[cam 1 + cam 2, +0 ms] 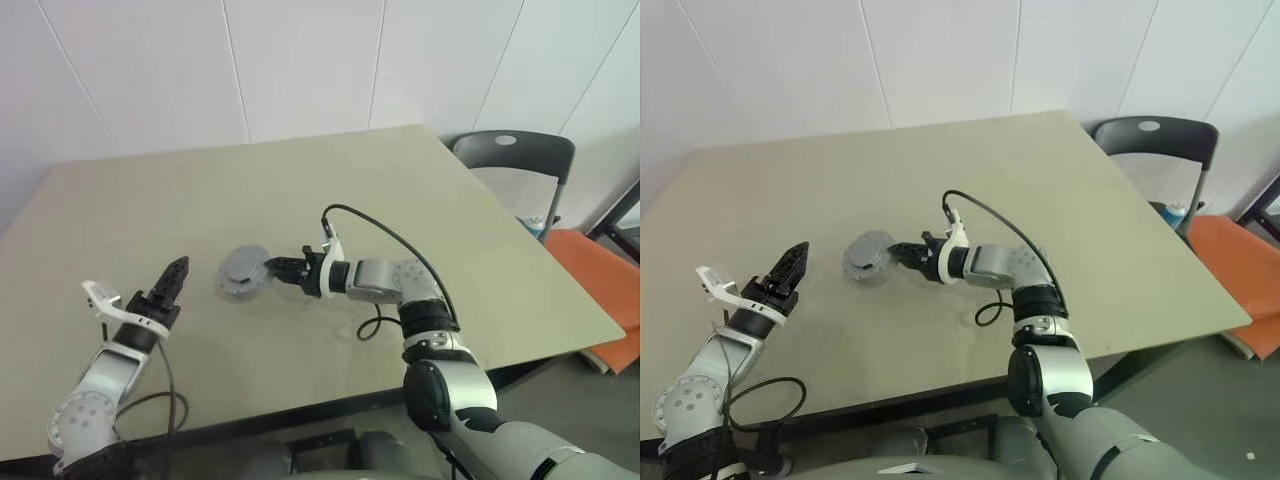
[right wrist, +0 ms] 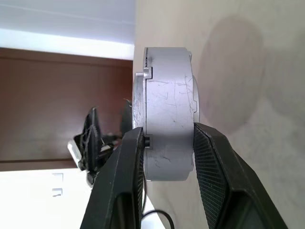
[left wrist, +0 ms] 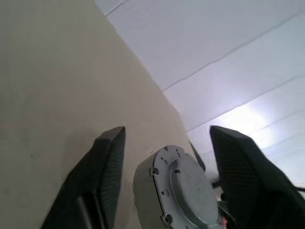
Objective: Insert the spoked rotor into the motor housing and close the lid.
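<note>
The right gripper [image 1: 283, 267] clamped the lidded motor housing [image 1: 241, 273] edgewise (disc axis tilted), nearer than the spread left gripper [image 1: 172, 277].

The motor housing [image 1: 242, 272] is held off the bench [image 1: 300, 200], seemingly with its lid on. The right gripper [image 1: 272, 268] is at its right edge, jaws across its thickness. The left gripper [image 1: 172, 274] hangs well to its left. A chair [image 1: 512, 160] stands behind the bench's far right corner.
</note>
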Tool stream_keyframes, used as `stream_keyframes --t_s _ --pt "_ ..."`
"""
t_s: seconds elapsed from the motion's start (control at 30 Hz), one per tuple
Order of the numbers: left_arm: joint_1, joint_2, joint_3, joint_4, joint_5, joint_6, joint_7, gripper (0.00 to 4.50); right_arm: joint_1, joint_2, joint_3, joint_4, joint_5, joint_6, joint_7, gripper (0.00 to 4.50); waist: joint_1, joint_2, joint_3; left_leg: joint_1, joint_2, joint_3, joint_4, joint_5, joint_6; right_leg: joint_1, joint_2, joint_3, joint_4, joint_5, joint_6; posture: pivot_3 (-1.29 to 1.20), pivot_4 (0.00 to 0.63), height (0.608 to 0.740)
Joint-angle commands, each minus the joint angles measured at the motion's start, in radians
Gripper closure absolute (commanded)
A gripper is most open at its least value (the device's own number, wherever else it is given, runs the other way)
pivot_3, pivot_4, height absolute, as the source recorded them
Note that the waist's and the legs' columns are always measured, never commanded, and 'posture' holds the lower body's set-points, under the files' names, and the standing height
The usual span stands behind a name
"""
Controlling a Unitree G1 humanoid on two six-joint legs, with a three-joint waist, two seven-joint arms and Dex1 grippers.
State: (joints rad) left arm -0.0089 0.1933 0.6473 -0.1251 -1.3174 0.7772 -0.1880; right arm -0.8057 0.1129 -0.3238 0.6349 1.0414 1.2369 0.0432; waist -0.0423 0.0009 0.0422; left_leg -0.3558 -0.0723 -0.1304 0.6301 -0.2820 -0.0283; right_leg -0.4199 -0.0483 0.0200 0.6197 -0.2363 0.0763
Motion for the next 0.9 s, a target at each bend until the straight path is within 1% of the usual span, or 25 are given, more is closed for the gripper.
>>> stream_keyframes --t_s 0.03,0.07,0.23,0.53,0.7,0.9 --pt "-0.005 0.009 0.014 -0.012 -0.11 0.017 0.087 0.19 -0.044 0.032 -0.02 -0.045 0.021 -0.003 0.05 3.31 0.0 0.0 0.0 0.0 0.0 0.0 0.0 0.0 0.0 -0.001 0.0 0.0 0.0 0.0 0.0 0.0 0.0 0.74" --pt "0.004 0.02 0.008 -0.004 -0.128 0.034 0.102 0.04 -0.042 0.033 -0.022 -0.047 0.019 -0.003 0.051 3.31 0.0 0.0 0.0 -0.001 0.0 0.0 0.0 0.0 0.0 -0.001 0.0 0.0 0.0 0.0 0.0 0.0 0.0 0.74" --pt "0.027 0.046 -0.034 0.049 -0.197 0.103 0.21 0.04 -0.034 0.039 -0.025 -0.062 0.02 0.0 0.061 3.31 -0.001 0.0 0.0 0.0 0.0 0.001 0.0 0.0 0.0 -0.002 0.0 0.001 0.001 0.0 -0.001 0.0 0.0 0.74" --pt "0.022 0.049 -0.043 0.078 -0.395 0.114 0.236 0.04 -0.013 0.045 -0.031 -0.087 0.023 0.008 0.06 3.31 0.0 0.0 0.0 -0.001 0.0 0.001 0.0 0.0 -0.001 -0.002 0.0 0.001 0.001 0.001 -0.002 0.0 0.0 0.74" --pt "0.037 0.074 -0.069 0.092 -0.415 0.127 0.234 0.04 -0.003 0.05 -0.032 -0.104 0.019 0.015 0.055 3.31 -0.001 0.0 0.0 -0.001 0.0 0.002 0.0 0.0 -0.001 -0.002 0.0 0.002 0.001 0.001 -0.002 0.0 0.0 0.74" --pt "0.035 0.085 -0.104 0.11 -0.378 0.122 0.221 0.04 0.0 0.054 -0.035 -0.113 0.018 0.02 0.054 3.31 -0.001 0.0 0.0 0.0 0.0 0.003 0.0 0.0 -0.001 -0.002 0.0 0.003 0.001 0.001 -0.003 0.0 0.0 0.74"
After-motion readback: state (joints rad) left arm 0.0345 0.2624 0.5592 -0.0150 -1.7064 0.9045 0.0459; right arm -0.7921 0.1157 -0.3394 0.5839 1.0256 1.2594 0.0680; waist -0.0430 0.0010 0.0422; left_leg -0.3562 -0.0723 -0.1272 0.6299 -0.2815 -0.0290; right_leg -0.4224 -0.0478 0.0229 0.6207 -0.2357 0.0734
